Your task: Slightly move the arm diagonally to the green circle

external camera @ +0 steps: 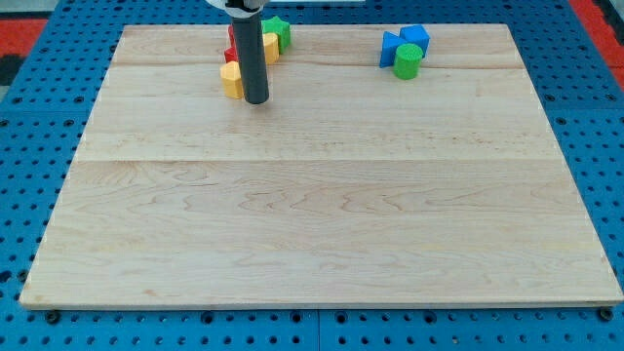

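Note:
The green circle (408,61), a short green cylinder, stands near the view's top right, touching two blue blocks: a blue triangle-like block (390,48) on its left and a blue cube (415,38) above it. My tip (256,99) rests on the board near the view's top left, far to the left of the green circle. Just left of the rod is a yellow block (232,80). Behind the rod are a red block (231,43), another yellow block (270,47) and a green star-like block (281,31), partly hidden by the rod.
The wooden board (322,214) lies on a blue pegboard surface (39,117). The cluster of red, yellow and green blocks crowds the rod at the view's top left.

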Action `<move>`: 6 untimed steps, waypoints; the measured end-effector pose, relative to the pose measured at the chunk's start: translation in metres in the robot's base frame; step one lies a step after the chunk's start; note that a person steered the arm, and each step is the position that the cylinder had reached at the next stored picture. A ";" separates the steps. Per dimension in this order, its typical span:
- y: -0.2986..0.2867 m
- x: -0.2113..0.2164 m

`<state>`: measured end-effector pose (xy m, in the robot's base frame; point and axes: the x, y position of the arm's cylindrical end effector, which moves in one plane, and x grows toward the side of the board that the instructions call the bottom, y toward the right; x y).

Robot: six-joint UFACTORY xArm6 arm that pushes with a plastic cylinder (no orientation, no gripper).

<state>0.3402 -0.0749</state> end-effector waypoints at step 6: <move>0.054 0.004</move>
